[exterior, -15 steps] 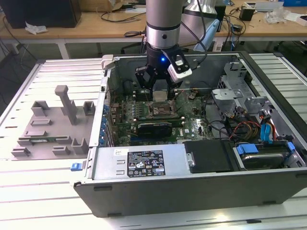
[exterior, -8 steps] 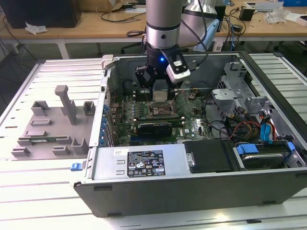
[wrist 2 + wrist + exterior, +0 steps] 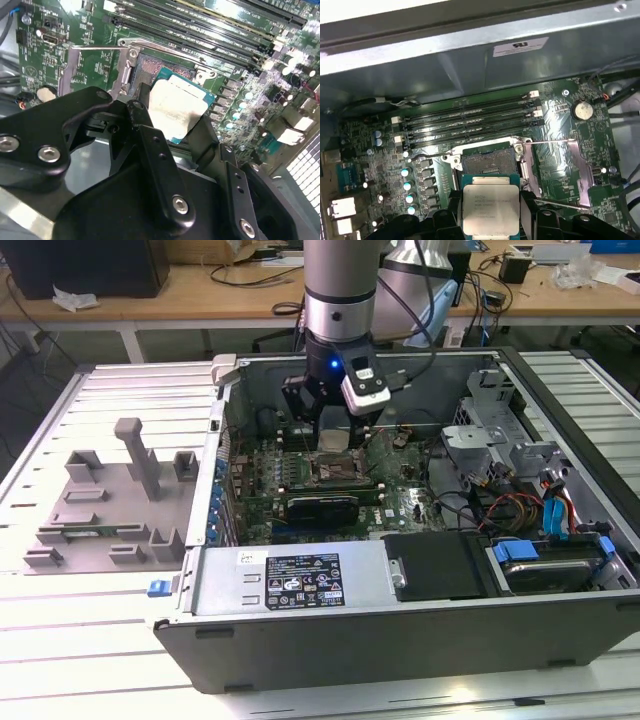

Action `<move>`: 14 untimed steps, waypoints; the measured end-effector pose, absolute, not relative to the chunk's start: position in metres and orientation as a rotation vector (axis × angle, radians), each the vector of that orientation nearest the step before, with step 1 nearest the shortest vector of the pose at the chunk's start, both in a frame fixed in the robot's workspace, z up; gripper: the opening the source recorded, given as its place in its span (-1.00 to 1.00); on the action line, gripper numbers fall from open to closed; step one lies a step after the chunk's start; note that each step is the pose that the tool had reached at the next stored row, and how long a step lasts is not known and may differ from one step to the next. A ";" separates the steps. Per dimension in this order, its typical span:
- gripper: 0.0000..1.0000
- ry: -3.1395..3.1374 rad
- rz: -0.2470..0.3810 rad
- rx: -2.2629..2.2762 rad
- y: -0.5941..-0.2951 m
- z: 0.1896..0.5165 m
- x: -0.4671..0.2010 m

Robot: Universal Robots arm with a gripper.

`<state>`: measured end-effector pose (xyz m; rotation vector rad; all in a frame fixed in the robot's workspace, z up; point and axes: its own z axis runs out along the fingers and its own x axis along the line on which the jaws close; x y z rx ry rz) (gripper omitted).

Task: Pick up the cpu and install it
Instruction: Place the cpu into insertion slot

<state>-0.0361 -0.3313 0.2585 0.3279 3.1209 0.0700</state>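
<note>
The cpu (image 3: 490, 205), a flat square chip with a silvery top plate and a thin blue-green rim, sits level between my gripper's black fingers (image 3: 454, 202). My gripper (image 3: 490, 200) is opening at its two opposite edges. It hangs a little above the motherboard, just beside the open socket (image 3: 487, 161), whose metal load plate (image 3: 570, 165) is swung open to one side. In the second wrist view the cpu (image 3: 177, 107) overlaps the socket (image 3: 150, 67) edge. In the exterior view my gripper (image 3: 335, 437) hovers inside the open computer case over the socket (image 3: 335, 472).
Memory slots (image 3: 470, 120) run along one side of the socket. A long black expansion card (image 3: 320, 507) lies on the near side of it. A power supply (image 3: 290, 580), drive cage (image 3: 500, 440) and cables (image 3: 500, 505) crowd the case. A grey fixture tray (image 3: 110, 500) sits at the exterior view's left.
</note>
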 end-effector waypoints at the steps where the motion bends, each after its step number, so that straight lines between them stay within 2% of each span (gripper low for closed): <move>1: 0.09 3.117 0.070 0.357 -0.331 0.258 -0.036; 14: 0.09 3.053 0.068 0.704 -0.331 0.258 -0.036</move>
